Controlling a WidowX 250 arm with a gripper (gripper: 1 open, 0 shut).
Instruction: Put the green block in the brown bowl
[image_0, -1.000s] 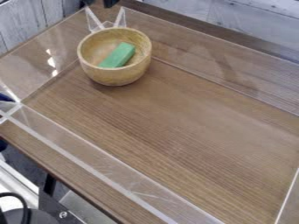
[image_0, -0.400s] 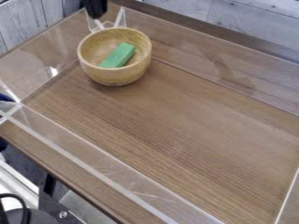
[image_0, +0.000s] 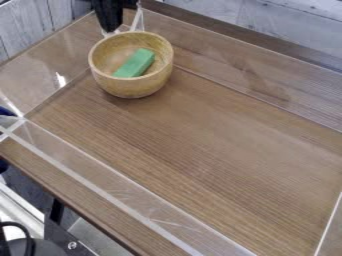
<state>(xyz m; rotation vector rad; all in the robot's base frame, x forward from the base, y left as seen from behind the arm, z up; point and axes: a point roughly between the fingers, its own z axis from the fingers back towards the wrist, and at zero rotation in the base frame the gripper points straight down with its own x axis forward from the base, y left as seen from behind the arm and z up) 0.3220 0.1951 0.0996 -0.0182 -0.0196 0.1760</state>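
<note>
Block (image_0: 132, 64) is in the bowl (image_0: 107, 84), lying flat on the bottom, tilted diag, long axis running lower-left to upper-right. Green, fully visible, nothing on it. Bowl sits upright on the desk (image_0: 201, 140), far-left area, close to the back-left corner. Hand (image_0: 112, 14) is at the top edge of frame, just behind the bowl's far rim, mostly cut off by the frame; only a dark lower part shows. Fingers look pinched together, closed on nothing; not touching block or bowl as far as I can tell. Desk is wood-grain w/ a clear low wall (image_0: 80, 185) round the edges. Rest of the wood surface bare. Dark cables/hardware at bottom-left, below desk edge.
</note>
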